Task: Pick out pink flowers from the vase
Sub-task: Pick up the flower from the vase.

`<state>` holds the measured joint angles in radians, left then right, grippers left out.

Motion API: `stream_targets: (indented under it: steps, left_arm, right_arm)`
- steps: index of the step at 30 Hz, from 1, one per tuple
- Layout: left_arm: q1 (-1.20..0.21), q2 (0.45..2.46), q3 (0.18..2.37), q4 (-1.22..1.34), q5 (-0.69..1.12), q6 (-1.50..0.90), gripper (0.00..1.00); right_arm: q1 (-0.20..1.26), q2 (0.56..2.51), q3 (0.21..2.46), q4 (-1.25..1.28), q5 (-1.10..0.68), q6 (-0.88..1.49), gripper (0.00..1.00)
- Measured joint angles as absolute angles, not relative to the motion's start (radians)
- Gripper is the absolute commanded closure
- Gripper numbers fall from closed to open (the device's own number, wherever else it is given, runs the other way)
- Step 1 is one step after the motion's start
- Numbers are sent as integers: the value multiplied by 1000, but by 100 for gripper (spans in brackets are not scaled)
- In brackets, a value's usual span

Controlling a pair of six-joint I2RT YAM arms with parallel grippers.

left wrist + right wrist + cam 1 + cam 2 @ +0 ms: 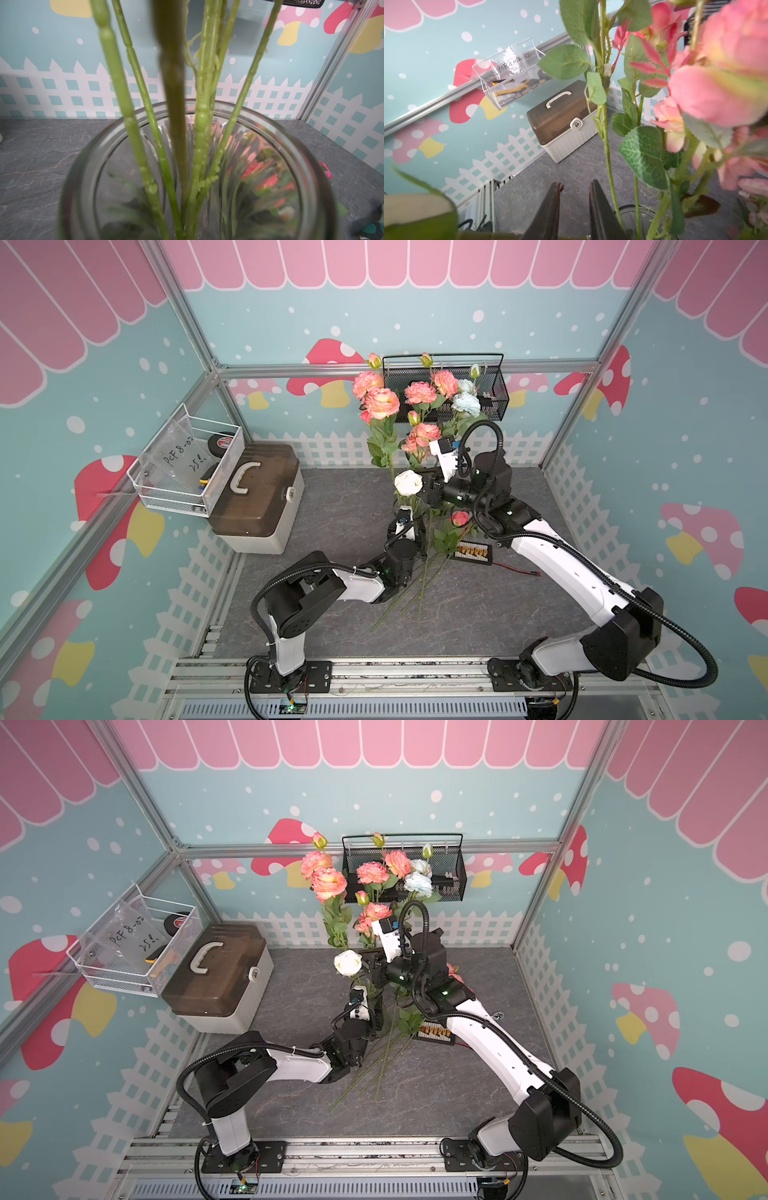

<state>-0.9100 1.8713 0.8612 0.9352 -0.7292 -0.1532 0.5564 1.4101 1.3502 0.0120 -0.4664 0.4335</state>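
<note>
The clear glass vase [420, 512] stands mid-table and holds several pink flowers [381, 403] on tall leafy stems, with a white rose [408, 482] and pale blue blooms [466, 402]. My left gripper [415, 533] is shut on the vase from the near side. The left wrist view is filled by the vase rim [270, 133] and green stems [128, 116], and its fingers are hidden there. My right gripper [576, 186] hovers above the vase beside the white rose. It is open with nothing between its fingers, and a stem [607, 149] runs just beside one finger. Another pink flower [460, 517] lies on the table.
Long stems [415, 589] of flowers lying flat fan toward the table's front. A black connector strip [471, 551] with a red wire lies to the right of them. A brown-lidded box [253, 497] and a white wire basket [191, 464] are on the left. A black mesh basket [492, 383] hangs on the back wall.
</note>
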Motion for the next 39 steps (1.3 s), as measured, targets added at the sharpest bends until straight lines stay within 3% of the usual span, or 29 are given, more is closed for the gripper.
stream_targets:
  steps: [10, 17, 22, 31, 39]
  left_arm:
    - [-910, 1872, 863, 935, -729, -153, 100]
    - [-910, 1874, 865, 935, -729, -151, 100]
    - [-910, 1874, 865, 935, -729, -151, 100]
    - [-909, 1874, 865, 935, -729, -152, 100]
    - [-909, 1874, 865, 933, -728, -152, 100]
  right_arm:
    - [551, 1431, 1340, -96, -342, 401, 81]
    - [538, 1488, 1338, -114, -300, 402, 71]
    - [535, 1550, 1345, -117, -291, 400, 70]
    - [535, 1627, 1406, -114, -282, 394, 83]
    - [535, 1639, 1406, -80, -293, 397, 74]
